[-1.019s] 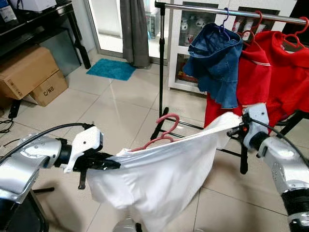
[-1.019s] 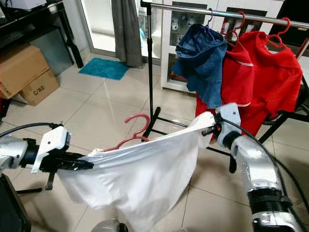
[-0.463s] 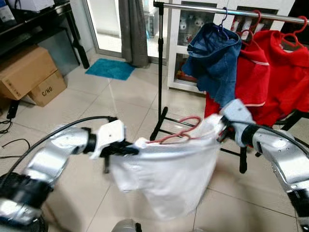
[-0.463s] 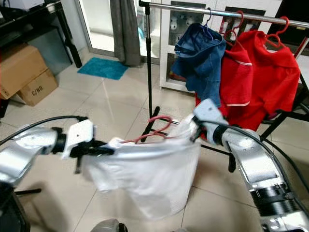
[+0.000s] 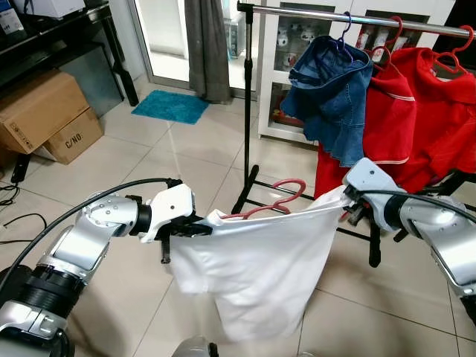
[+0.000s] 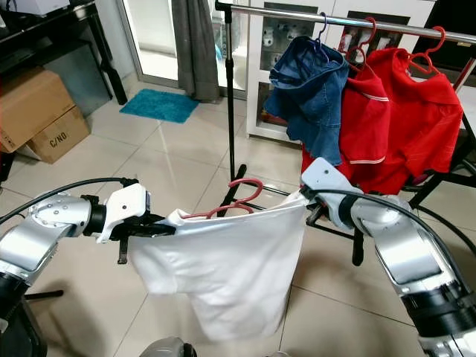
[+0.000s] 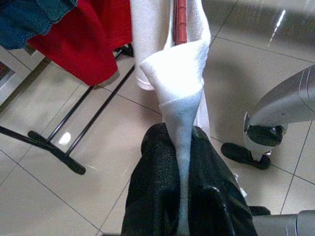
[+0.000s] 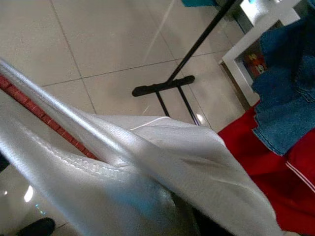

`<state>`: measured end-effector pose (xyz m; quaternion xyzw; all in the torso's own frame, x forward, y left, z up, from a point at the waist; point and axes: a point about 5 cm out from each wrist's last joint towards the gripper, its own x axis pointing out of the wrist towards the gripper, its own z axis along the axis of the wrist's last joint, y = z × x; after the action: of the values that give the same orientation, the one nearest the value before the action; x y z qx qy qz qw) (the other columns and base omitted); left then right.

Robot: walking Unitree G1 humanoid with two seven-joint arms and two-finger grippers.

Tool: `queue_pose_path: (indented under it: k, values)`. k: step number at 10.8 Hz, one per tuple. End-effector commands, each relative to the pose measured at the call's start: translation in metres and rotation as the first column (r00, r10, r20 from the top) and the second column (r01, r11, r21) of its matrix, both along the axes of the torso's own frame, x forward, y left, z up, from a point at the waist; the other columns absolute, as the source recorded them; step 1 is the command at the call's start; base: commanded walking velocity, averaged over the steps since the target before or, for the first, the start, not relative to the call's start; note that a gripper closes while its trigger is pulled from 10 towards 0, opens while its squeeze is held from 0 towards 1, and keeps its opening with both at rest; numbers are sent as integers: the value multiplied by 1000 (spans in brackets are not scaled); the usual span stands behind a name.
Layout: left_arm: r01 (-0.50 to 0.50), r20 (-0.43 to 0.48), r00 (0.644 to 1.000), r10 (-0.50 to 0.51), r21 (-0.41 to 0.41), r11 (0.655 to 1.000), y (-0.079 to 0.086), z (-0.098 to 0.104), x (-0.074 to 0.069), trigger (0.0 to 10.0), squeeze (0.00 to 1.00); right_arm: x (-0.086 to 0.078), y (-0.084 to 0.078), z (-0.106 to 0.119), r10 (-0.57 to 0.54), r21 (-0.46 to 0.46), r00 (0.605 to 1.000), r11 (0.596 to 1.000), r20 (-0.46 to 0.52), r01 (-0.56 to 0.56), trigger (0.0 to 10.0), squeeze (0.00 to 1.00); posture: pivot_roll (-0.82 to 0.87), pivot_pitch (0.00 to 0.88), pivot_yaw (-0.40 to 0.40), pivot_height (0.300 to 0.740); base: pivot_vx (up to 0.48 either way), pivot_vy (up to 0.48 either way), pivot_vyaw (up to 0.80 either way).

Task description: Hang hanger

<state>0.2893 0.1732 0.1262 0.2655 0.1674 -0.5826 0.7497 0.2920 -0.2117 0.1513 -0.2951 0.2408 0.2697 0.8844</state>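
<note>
Cloth hangs between the two arms. The left tool [image 5: 195, 227] is pinched shut on one top corner of the white shirt [image 5: 256, 268]. The right tool [image 5: 348, 202] holds the other corner, but I cannot tell how its fingers sit. Pulling the corners apart keeps the shirt flat, so the red hanger [image 5: 271, 202] stays inside with its hook poking up. The clothes rail [image 5: 312, 13] is higher up and farther away, so the hook must be lifted to it.
</note>
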Motion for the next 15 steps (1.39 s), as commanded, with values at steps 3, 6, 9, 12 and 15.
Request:
queue_pose_path:
  k: [3,6,9,12,15]
  values:
    - [-55,41,998,55,-12,998,-3,1,7,0,0,2,16,22,29,32,998,999,47,-30,10000,1000,-4,0,25,723,0,0,0]
    - [-120,91,988,125,-59,991,-9,8,20,0,0,0,25,25,37,44,998,998,53,-39,10000,1000,-12,0,25,723,0,0,0]
    - [-160,128,977,168,-65,985,-9,9,28,0,0,-3,34,28,62,36,996,997,61,-64,10000,1000,-11,0,20,723,0,0,0]
    - [-177,137,973,184,-57,982,-12,8,35,0,0,-3,38,35,73,25,994,997,78,-75,10000,773,-13,0,15,723,0,0,0]
    - [-182,146,972,187,-45,982,-12,7,38,0,0,-2,38,39,108,-48,987,994,123,-102,10000,0,-16,0,13,723,0,0,0]
